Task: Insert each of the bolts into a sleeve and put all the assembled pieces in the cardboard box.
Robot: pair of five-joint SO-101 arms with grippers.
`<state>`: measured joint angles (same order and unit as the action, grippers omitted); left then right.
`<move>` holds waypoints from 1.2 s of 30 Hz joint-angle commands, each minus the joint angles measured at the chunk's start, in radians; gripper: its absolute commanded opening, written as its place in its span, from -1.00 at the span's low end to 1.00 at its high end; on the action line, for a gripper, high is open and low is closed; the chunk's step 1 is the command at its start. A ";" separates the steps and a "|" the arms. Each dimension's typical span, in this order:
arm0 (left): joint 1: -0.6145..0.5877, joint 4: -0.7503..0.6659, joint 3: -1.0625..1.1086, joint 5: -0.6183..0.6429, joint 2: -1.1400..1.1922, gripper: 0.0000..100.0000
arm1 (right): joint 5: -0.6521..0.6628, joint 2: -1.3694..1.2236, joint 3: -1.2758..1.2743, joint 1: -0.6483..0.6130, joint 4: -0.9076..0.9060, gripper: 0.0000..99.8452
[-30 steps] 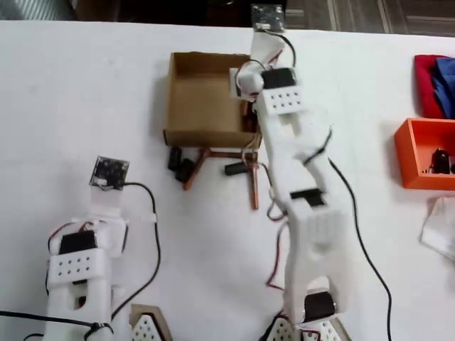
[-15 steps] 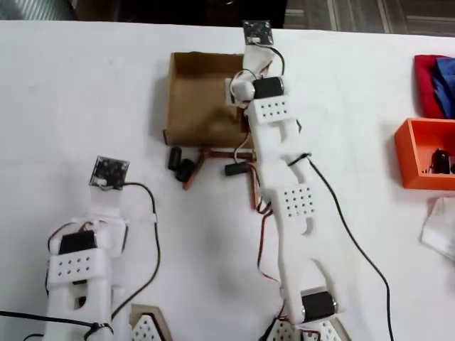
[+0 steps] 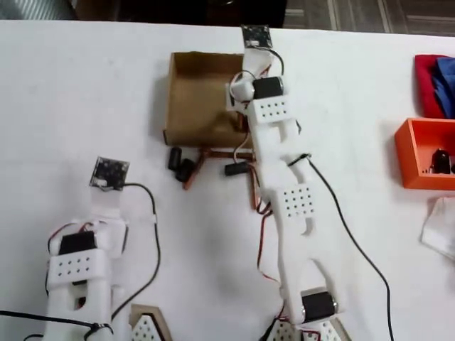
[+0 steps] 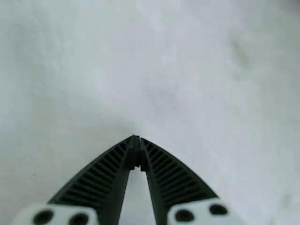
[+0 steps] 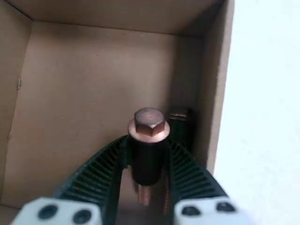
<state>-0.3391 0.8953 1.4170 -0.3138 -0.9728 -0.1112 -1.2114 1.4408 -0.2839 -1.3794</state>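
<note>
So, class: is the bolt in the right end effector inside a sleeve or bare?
Inside: the black sleeve wraps the bolt, copper head and tip showing at its ends, held in the right end effector.

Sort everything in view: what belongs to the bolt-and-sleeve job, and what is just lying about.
Job: cardboard box; bolt in its sleeve, held by the right tool over the box; loose copper bolts; loose black sleeves.
Lying about: orange bin; red and blue cloth; white scrap at the table's edge.
</note>
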 commanded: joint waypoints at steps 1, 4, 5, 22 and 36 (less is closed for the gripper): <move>-0.009 -0.017 -0.002 0.008 -0.014 -0.95 | 0.003 0.019 0.061 -0.028 -0.005 -0.96; -0.009 -0.017 -0.002 0.008 -0.014 -0.95 | -0.008 0.022 0.063 -0.044 -0.001 -0.96; -0.009 -0.017 -0.002 0.008 -0.014 -0.95 | -0.029 0.024 0.063 -0.045 0.002 -0.96; -0.009 -0.017 -0.002 0.008 -0.014 -0.95 | -0.068 0.021 -0.046 -0.012 0.005 -0.96; -0.009 -0.017 -0.002 0.008 -0.014 -0.95 | -0.068 -0.024 -0.055 -0.012 0.022 -0.95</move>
<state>-0.3391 0.8953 1.4170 -0.3138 -0.9728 -0.1726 -1.2359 1.3763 -0.3099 -1.3717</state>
